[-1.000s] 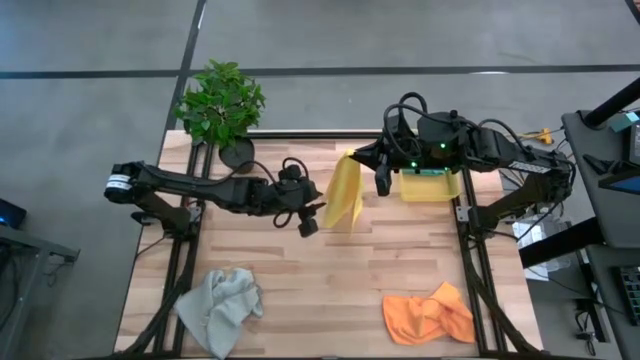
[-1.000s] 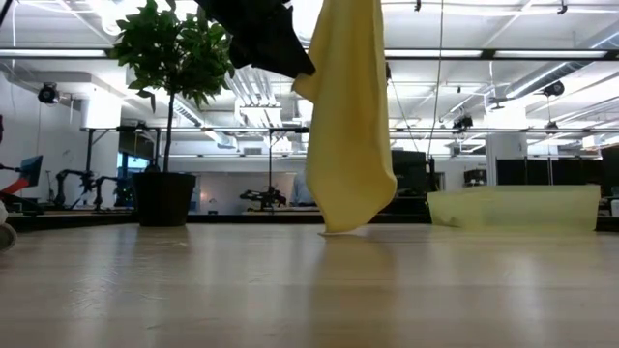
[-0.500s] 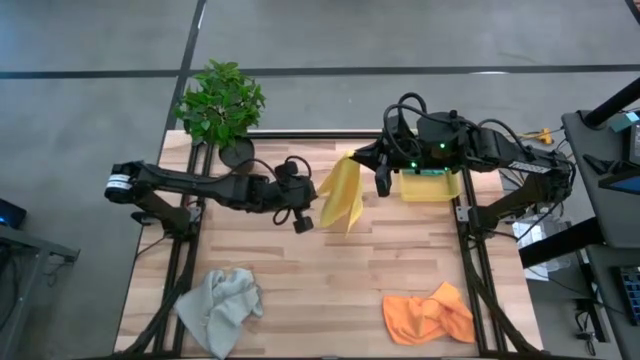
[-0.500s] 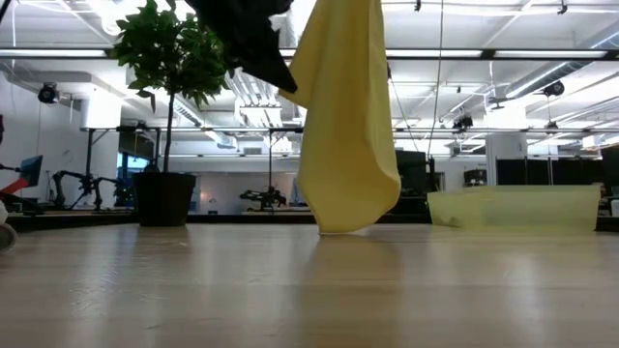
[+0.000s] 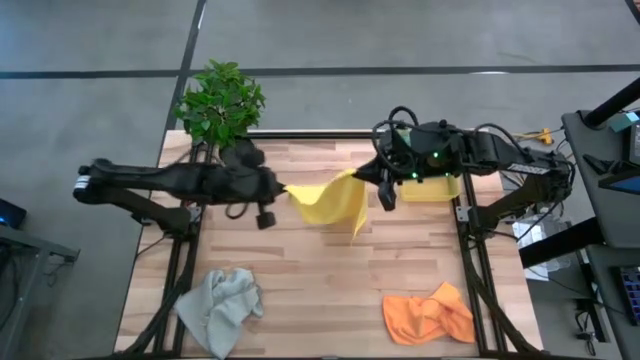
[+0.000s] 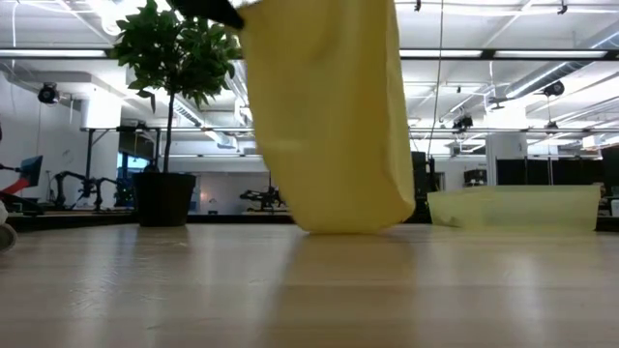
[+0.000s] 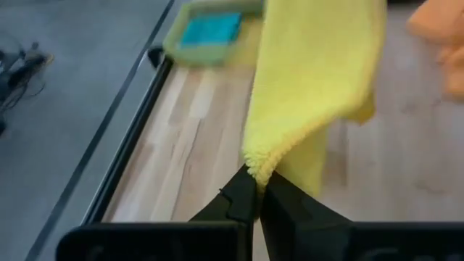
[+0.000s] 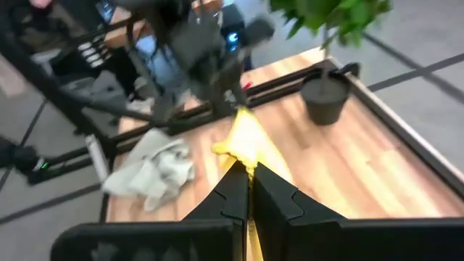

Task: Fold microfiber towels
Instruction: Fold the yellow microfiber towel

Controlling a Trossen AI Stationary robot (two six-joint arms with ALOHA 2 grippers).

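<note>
Now my 2 grippers hold the yellow towel (image 5: 328, 203) stretched between them above the middle of the table (image 5: 300, 300). My left gripper (image 5: 281, 190) is clamped on 1 corner, its fingers (image 7: 243, 196) pressed together on the fuzzy edge. My right gripper (image 5: 372, 176) is pinched tight on the opposite corner, near the bin (image 5: 440, 188). The cloth sags between the 2 grips and 1 loose corner hangs down; from table height its lowest fold (image 6: 338, 217) looks to reach the wood, though I cannot tell whether it touches. The grey towel (image 5: 220, 308) lies crumpled at the near left corner, the orange towel (image 5: 430, 313) crumpled at the near right. A teal towel (image 7: 210, 29) sits inside the bin. The plant (image 5: 220, 103) stands at the far left corner.
</note>
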